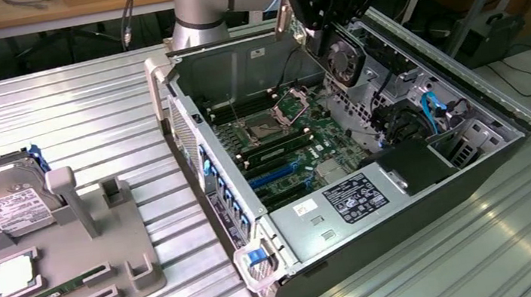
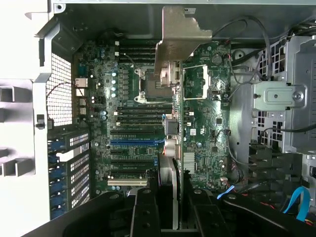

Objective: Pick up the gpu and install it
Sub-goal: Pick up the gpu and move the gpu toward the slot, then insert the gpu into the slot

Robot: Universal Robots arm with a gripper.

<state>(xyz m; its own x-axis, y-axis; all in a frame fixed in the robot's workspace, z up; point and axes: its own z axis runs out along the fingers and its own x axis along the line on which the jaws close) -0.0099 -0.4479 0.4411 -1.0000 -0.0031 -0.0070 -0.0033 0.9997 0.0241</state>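
Observation:
My gripper (image 1: 332, 30) is shut on the gpu (image 1: 346, 59), a green card with a black round fan and a silver bracket (image 1: 282, 19). It holds the card on edge above the open computer case (image 1: 260, 271), over the far part of the motherboard (image 1: 275, 136). In the wrist view the gpu (image 2: 178, 123) appears edge-on between the black fingers (image 2: 143, 212) of my gripper (image 2: 175, 215), with its bracket (image 2: 180, 34) pointing away. The card hangs above the board beside the expansion slots, near the blue slot (image 2: 136, 140), apart from them.
A grey fixture tray (image 1: 129, 271) at the exterior view's left carries a hard drive (image 1: 3, 199), a CPU (image 1: 16, 276) and a RAM stick (image 1: 60, 287). Inside the case are a power supply (image 1: 353, 198), blue cables (image 1: 433, 109) and a drive cage (image 2: 276, 96).

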